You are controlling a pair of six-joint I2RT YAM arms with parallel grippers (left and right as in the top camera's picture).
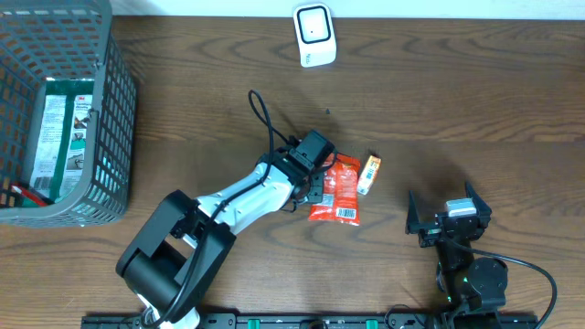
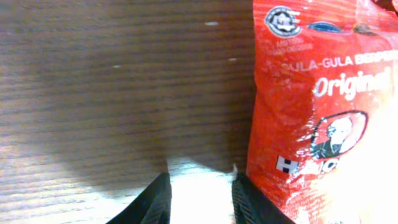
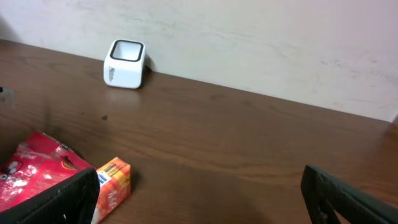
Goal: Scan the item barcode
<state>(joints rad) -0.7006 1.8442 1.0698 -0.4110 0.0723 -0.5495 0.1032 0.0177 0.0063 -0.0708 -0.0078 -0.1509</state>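
OK, the red foil snack packet [image 1: 340,190] is lying flat near the middle of the dark wooden table [image 1: 457,91], with its white barcode patch [image 1: 345,213] showing at the end nearest the robot. A small orange cardboard box [image 1: 369,174] is lying just beside its right edge.

The left gripper [image 1: 315,183] is hanging right at the packet's left edge. In the left wrist view its black fingers [image 2: 155,202] are standing slightly apart with only bare table between them, pinching nothing. The packet is sitting just beside the right-hand finger; contact is hard to call.

The right gripper [image 1: 445,212] is waiting well apart on the right, jaws spread wide, holding nothing.

The white cube-shaped scanner [image 1: 313,35] is sitting at the far table edge, well apart from the packet.

The grey plastic mesh basket [image 1: 114,137] is standing at the far left corner, holding a green-and-white retail pack [image 1: 64,137] lying inside. Something red is showing at the bottom; I can't tell what it is.
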